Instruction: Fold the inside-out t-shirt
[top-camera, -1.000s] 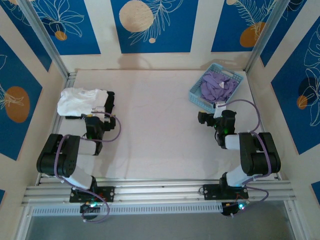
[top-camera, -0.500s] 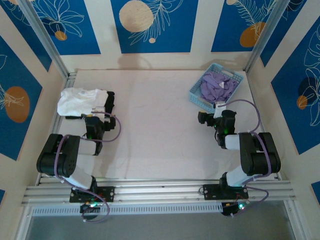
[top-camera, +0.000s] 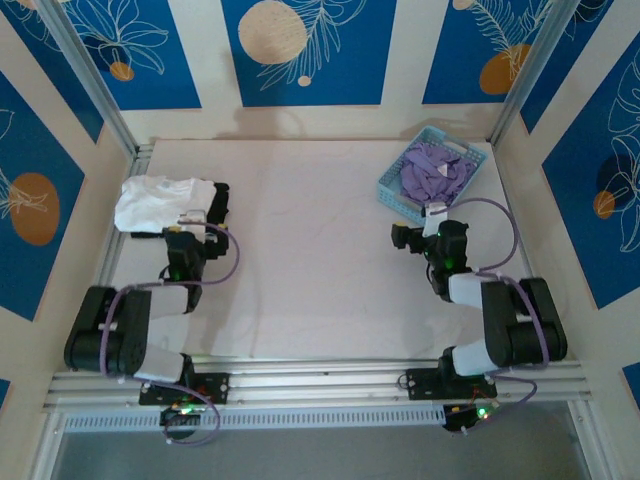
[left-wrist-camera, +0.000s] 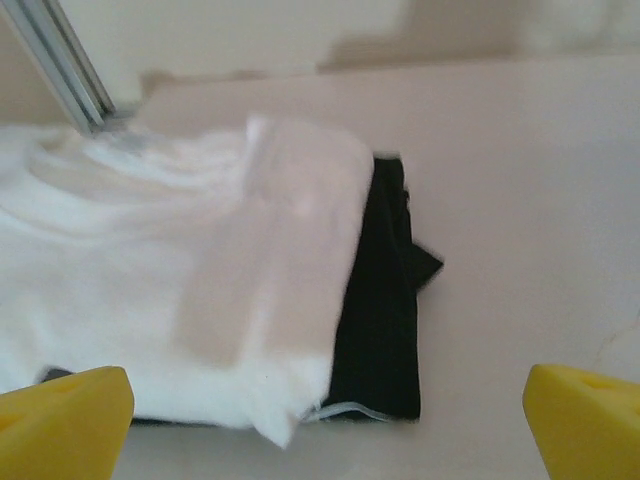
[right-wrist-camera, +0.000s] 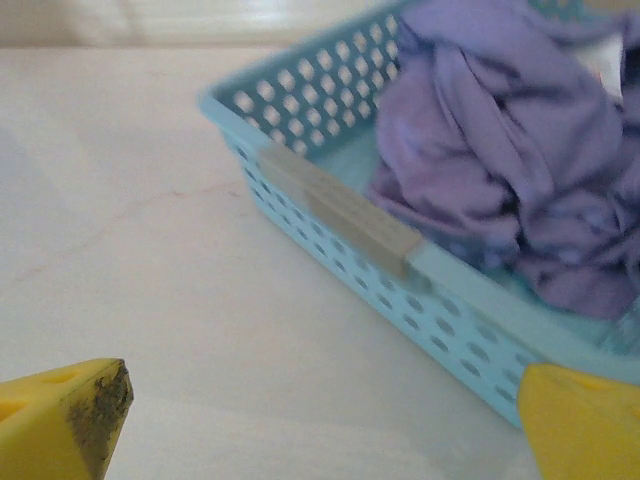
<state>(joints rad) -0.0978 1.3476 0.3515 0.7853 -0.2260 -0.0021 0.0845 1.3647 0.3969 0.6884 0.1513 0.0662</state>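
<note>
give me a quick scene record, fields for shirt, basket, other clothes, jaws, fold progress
t-shirt: lavender, crumpled in the basket
basket: light blue, far right of table
white garment: folded, far left, partly over the black one
black garment: folded, sticking out at the white one's right edge
left jaws: open, empty, facing the white garment
right jaws: open, empty, facing the basket
fold: not started

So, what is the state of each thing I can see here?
blue basket, upright on the table.
lavender t-shirt, crumpled in the blue basket, not yet folded.
black garment, folded, partly covered.
white garment, folded, lying on the black garment.
left gripper, open, empty.
right gripper, open, empty.
</note>
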